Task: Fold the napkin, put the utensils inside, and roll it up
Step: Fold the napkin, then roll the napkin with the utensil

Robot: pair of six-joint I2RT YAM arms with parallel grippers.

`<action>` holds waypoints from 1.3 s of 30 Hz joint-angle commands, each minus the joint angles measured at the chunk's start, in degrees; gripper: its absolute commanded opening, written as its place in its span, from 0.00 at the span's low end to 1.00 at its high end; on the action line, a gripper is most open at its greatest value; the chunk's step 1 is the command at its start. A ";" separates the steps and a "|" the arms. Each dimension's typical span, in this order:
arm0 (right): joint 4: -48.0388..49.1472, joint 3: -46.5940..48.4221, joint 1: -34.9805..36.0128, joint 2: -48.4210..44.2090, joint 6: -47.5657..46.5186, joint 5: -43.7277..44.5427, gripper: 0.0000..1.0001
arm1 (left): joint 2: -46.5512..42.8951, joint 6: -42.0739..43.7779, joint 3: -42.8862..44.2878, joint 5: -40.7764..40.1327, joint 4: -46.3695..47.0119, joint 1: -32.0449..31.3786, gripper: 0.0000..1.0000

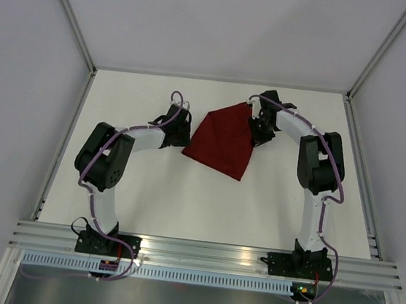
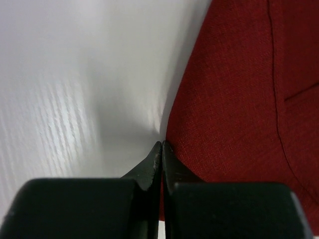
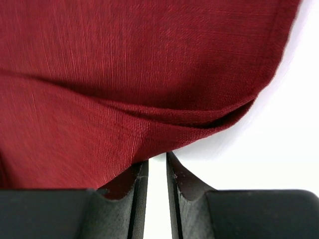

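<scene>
— Looking for the napkin (image 1: 222, 141). Finding it where?

— Seeing it lying flat on the worktop (image 1: 182, 208), toward the far middle, folded over into a slanted four-cornered shape, sitting between the two arms.

— Checking the left hand (image 2: 162, 147) now. Gripping anything?

— Finding it pressed fully shut, with fingertips meeting right at the cloth's left edge and touching it there. Not managing to tell about any cloth pinched in between. Noticing bare worktop on one side of the tips, dark red weave on the other.

— Turning to the right hand (image 3: 157, 160). Shut as well?

— No, standing parted by a narrow slit, showing white worktop through the gap and holding nothing. Hovering or resting at the napkin's right side, with tips just short of a doubled edge, two layers lying one upon the other there.
</scene>
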 commanded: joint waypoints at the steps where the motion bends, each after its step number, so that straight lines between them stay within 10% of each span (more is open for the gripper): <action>1: -0.71 3.20 0.34 4.33 0.00 3.88 0.27 | -2.18 -4.10 -5.32 -0.85 -0.94 -2.42 0.02; 13: -0.70 3.21 0.86 3.90 -0.97 4.50 0.32 | -12.12 -6.83 -16.31 -2.35 2.76 -3.48 0.02; 18: 0.44 0.93 0.25 0.12 -0.53 5.38 0.35 | -16.15 -5.95 -16.23 -4.19 2.14 -3.39 0.17; 28: 10.89 -16.38 -3.36 -24.11 -10.88 3.62 0.44 | -29.60 -1.21 -15.79 -4.55 2.32 -3.22 0.32; 39: 16.07 -24.55 10.34 -31.00 -26.01 0.36 0.57 | -33.74 1.44 -7.70 -0.24 1.97 -3.04 0.50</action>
